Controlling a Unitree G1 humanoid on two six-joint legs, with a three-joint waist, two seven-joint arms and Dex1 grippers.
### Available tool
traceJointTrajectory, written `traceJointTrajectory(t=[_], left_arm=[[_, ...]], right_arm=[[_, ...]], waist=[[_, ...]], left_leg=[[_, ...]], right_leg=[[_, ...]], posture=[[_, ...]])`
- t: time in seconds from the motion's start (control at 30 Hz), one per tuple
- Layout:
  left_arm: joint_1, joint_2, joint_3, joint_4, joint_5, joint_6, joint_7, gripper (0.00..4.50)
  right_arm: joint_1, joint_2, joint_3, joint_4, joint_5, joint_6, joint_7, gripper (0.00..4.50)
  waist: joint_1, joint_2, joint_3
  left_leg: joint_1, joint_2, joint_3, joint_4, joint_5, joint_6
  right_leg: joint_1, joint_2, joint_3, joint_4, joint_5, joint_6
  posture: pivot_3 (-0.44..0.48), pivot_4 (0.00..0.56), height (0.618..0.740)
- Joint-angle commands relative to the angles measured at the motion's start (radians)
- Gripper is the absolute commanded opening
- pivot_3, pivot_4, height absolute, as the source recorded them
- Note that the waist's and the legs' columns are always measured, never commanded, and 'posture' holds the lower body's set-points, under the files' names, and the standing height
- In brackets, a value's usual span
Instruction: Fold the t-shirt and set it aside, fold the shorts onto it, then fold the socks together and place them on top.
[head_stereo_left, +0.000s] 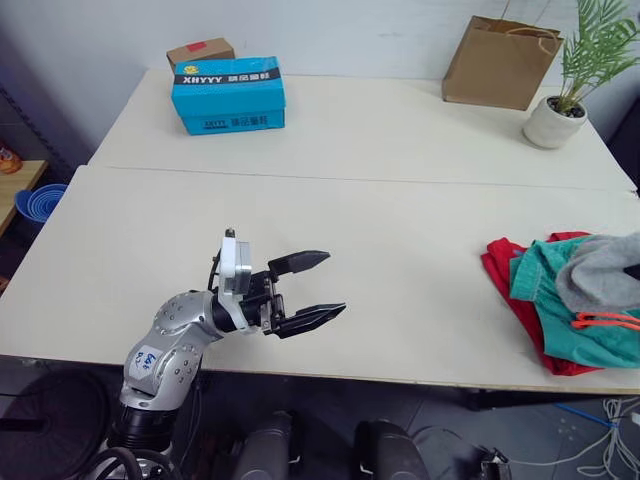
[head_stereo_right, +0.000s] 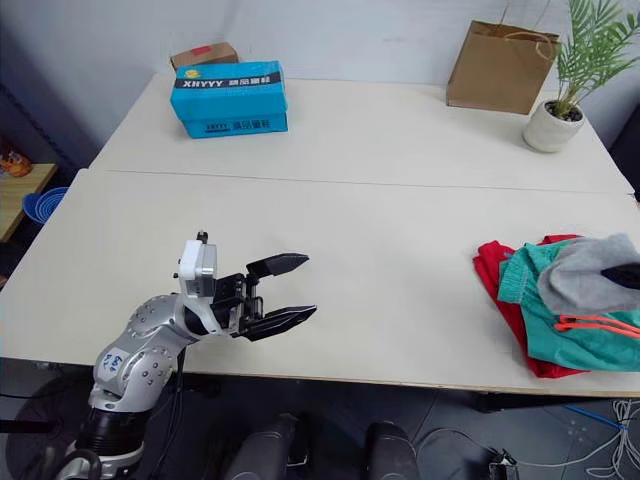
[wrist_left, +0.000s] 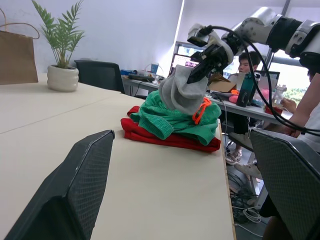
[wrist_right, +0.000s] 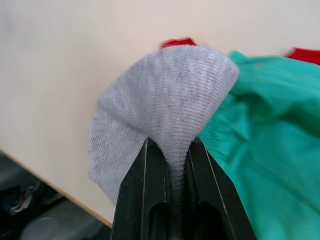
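R pincer (wrist_right: 170, 165) pinching ribbed grey knit socks (wrist_right: 160, 105), bunched.

White wall (head_stereo_left: 380, 30); two cream tables (head_stereo_left: 380, 130) abutting.

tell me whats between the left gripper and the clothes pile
Bare tabletop in the eye views. The left gripper hangs open well away from the shorts, t-shirt and socks.
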Motion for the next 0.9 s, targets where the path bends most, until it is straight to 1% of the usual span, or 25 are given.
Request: traceJointTrajectory(t=[0.03,0.07,0.13,0.17,0.23,0.27,0.3,0.33,0.37,0.5,0.6,0.63,0.67,0.7,0.77,0.8,0.87,0.9], left_arm=[[-0.004,0.008,0.022,-0.035,-0.018,-0.004,0.020,4.50],[-0.002,0.011,0.024,-0.040,-0.017,-0.002,0.025,4.50],[0.008,0.019,0.030,-0.052,-0.018,0.002,0.031,4.50],[0.011,0.022,0.032,-0.056,-0.019,0.003,0.033,4.50],[0.022,0.035,0.034,-0.059,-0.026,0.017,0.032,4.50],[0.027,0.047,0.033,-0.061,-0.028,0.026,0.025,4.50],[0.033,0.057,0.030,-0.060,-0.023,0.026,0.018,4.50],[0.033,0.065,0.032,-0.049,-0.015,0.020,0.011,4.50],[0.027,0.076,0.032,-0.027,0.000,0.006,-0.001,4.50],[-0.001,0.107,0.034,0.046,0.049,-0.036,-0.025,4.50],[-0.012,0.126,0.041,0.084,0.080,-0.065,-0.031,4.50],[-0.009,0.140,0.040,0.090,0.081,-0.054,-0.035,4.50],[-0.007,0.147,0.041,0.099,0.087,-0.058,-0.039,4.50],[-0.007,0.149,0.046,0.117,0.094,-0.070,-0.042,4.50],[-0.013,0.143,0.065,0.168,0.110,-0.096,-0.027,4.50],[-0.018,0.148,0.074,0.203,0.129,-0.115,-0.018,4.50],[-0.025,0.158,0.083,0.245,0.156,-0.142,-0.013,4.50],[-0.028,0.166,0.085,0.262,0.170,-0.150,-0.012,4.50]], right_arm=[[-0.099,0.059,0.120,0.145,-0.144,-0.171,-0.018,0.01],[-0.137,0.081,0.144,0.188,-0.178,-0.210,-0.034,0.01],[-0.233,0.132,0.154,0.302,-0.228,-0.286,-0.133,0.01],[-0.270,0.147,0.155,0.345,-0.245,-0.310,-0.159,0.01],[-0.315,0.157,0.168,0.405,-0.262,-0.287,-0.126,0.01],[-0.306,0.156,0.169,0.407,-0.260,-0.316,-0.072,0.32],[-0.301,0.157,0.159,0.412,-0.262,-0.341,-0.077,0.64],[-0.289,0.153,0.133,0.403,-0.249,-0.361,-0.076,0.86],[-0.273,0.142,0.103,0.392,-0.235,-0.380,-0.082,1.25],[-0.182,0.070,0.027,0.338,-0.219,-0.396,-0.054,2.53],[-0.098,0.008,-0.051,0.299,-0.214,-0.475,-0.050,3.55],[-0.089,-0.001,-0.099,0.285,-0.196,-0.513,-0.055,3.92],[-0.088,-0.008,-0.137,0.266,-0.183,-0.509,-0.077,4.27],[-0.070,-0.013,-0.174,0.229,-0.174,-0.513,-0.079,4.46],[-0.021,0.010,-0.242,0.113,-0.156,-0.548,-0.073,4.46],[-0.014,0.056,-0.259,0.009,-0.129,-0.551,-0.095,4.46],[-0.002,0.122,-0.279,-0.135,-0.097,-0.536,-0.136,4.46],[-0.008,0.165,-0.270,-0.208,-0.087,-0.555,-0.163,4.46]], waist=[[-0.004,0.001,0.000],[-0.005,0.001,0.001],[-0.004,0.003,0.001],[-0.005,0.004,0.001],[-0.003,0.006,0.001],[-0.002,0.007,0.001],[0.000,0.006,0.001],[0.001,0.006,0.001],[0.001,0.006,0.001],[0.009,0.008,0.001],[0.010,0.011,0.000],[0.008,0.011,0.000],[0.006,0.011,0.000],[0.001,0.011,0.000],[-0.005,0.011,0.000],[-0.007,0.011,0.000],[-0.012,0.010,0.000],[-0.012,0.009,0.000]], left_leg=[[0.000,0.000,0.000,0.000,0.000,0.000],[0.000,0.000,0.000,0.000,0.000,-0.001],[0.000,0.000,0.001,0.001,0.001,-0.001],[0.000,0.000,0.001,0.001,0.001,-0.001],[0.000,0.000,0.001,0.001,0.002,-0.001],[0.000,0.000,0.001,0.001,0.002,-0.001],[0.000,0.000,0.001,0.001,0.002,-0.001],[0.000,0.000,-0.001,0.002,0.002,-0.001],[0.000,0.000,-0.001,0.002,0.002,-0.001],[0.000,0.000,-0.001,0.002,0.002,-0.001],[0.000,-0.001,0.000,0.002,0.002,0.000],[0.000,-0.001,0.001,0.002,0.001,0.000],[0.001,0.000,0.001,0.001,0.001,0.000],[0.001,0.000,0.000,0.001,0.001,-0.001],[0.001,0.000,0.000,0.000,-0.001,-0.005],[0.003,0.001,0.001,0.000,-0.002,-0.005],[0.004,0.003,0.002,0.000,-0.002,-0.006],[0.004,0.005,0.002,0.001,-0.002,-0.006]], right_leg=[[0.000,0.000,0.000,0.000,0.000,0.000],[0.000,0.001,0.000,0.001,0.000,0.000],[0.000,0.001,0.000,0.001,0.000,0.000],[0.000,0.001,0.000,0.002,0.000,0.000],[0.000,0.001,-0.003,0.002,0.000,0.000],[0.000,0.001,-0.003,0.002,0.000,0.000],[0.000,0.001,-0.003,0.002,0.000,0.000],[0.001,0.001,-0.003,0.002,0.000,0.000],[0.001,0.001,-0.003,0.001,0.000,0.000],[0.002,0.000,-0.005,0.001,0.000,0.000],[0.001,0.000,-0.006,0.001,0.000,0.000],[0.001,0.000,-0.006,0.001,0.000,0.000],[0.001,0.000,-0.006,0.001,0.000,0.000],[0.001,0.000,-0.006,0.001,0.000,0.000],[0.001,0.000,-0.006,0.001,0.000,0.000],[0.001,0.000,-0.006,0.001,0.000,0.000],[0.001,0.000,-0.006,0.002,0.000,-0.001],[0.001,0.000,-0.008,0.002,0.001,-0.002]], posture=[[0.000,0.150,0.740],[0.000,0.150,0.740],[0.000,0.150,0.740],[0.000,0.150,0.740],[0.000,0.150,0.740],[0.000,0.150,0.740],[0.000,0.150,0.740],[0.000,0.150,0.740],[0.000,0.150,0.740],[0.000,0.150,0.740],[0.000,0.150,0.740],[0.000,0.150,0.740],[0.000,0.150,0.740],[0.000,0.150,0.740],[0.000,0.150,0.740],[0.000,0.150,0.740],[0.000,0.150,0.740],[0.000,0.150,0.740]])
